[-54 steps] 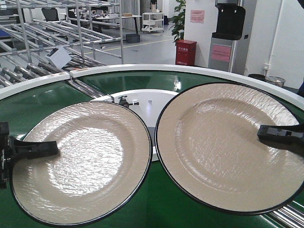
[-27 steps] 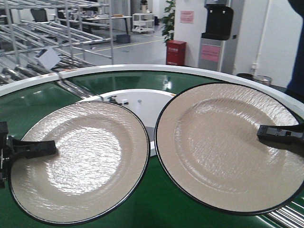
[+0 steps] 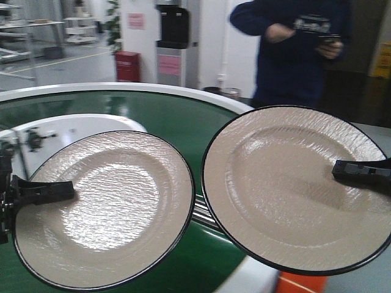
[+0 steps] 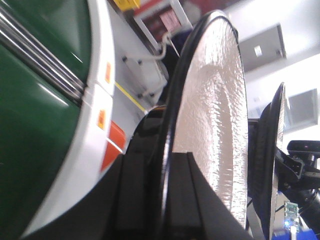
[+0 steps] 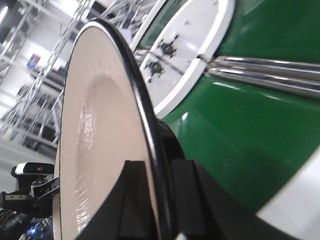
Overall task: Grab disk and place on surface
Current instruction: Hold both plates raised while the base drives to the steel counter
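Observation:
Two beige disks with black rims are held up above the green belt. The left disk [image 3: 104, 207] is clamped at its left edge by my left gripper [image 3: 67, 190]. The right disk [image 3: 287, 183] is clamped at its right edge by my right gripper [image 3: 339, 170]. In the left wrist view, the gripper [image 4: 165, 190] has one finger on each face of its disk [image 4: 215, 110]. The right wrist view shows the same pinch, with the gripper [image 5: 160, 200] on its disk's [image 5: 95, 150] rim. The disks' near edges almost meet. The surface is out of view.
The round green conveyor belt [image 3: 171, 116] with its white outer rim [image 3: 122, 88] lies under and behind the disks. A person in dark blue [image 3: 293, 55] stands close behind at the right. Metal rollers [image 3: 204, 213] and an orange part [image 3: 302, 284] sit at the belt's edge.
The whole view has swung to the right: the racks and red bin slid left and a person came into view. Both disks stay gripped in the same pose.

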Controlling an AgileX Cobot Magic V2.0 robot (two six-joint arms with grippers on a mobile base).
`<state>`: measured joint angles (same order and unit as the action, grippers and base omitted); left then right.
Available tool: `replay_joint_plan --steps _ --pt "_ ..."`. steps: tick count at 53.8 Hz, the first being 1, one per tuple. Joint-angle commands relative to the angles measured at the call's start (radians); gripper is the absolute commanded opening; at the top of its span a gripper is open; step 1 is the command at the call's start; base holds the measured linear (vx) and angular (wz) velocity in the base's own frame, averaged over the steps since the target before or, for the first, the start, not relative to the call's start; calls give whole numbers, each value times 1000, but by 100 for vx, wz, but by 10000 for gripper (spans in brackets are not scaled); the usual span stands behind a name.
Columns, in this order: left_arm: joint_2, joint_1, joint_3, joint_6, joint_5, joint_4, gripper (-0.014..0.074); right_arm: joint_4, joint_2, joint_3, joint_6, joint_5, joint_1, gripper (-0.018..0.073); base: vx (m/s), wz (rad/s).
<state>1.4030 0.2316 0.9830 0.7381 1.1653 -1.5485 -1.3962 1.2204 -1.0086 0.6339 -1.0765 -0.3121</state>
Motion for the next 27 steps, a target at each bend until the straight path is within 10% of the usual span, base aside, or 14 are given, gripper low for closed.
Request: replay_joint_plan --steps 1,27 --pt "-45 -6 29 -17 71 -137 -1 -131 -27 -33 3 -11 -7 -8 -19 -69" --pt "-45 -6 29 -17 71 -137 -1 -130 -27 -33 3 -15 -7 -8 -16 -60"
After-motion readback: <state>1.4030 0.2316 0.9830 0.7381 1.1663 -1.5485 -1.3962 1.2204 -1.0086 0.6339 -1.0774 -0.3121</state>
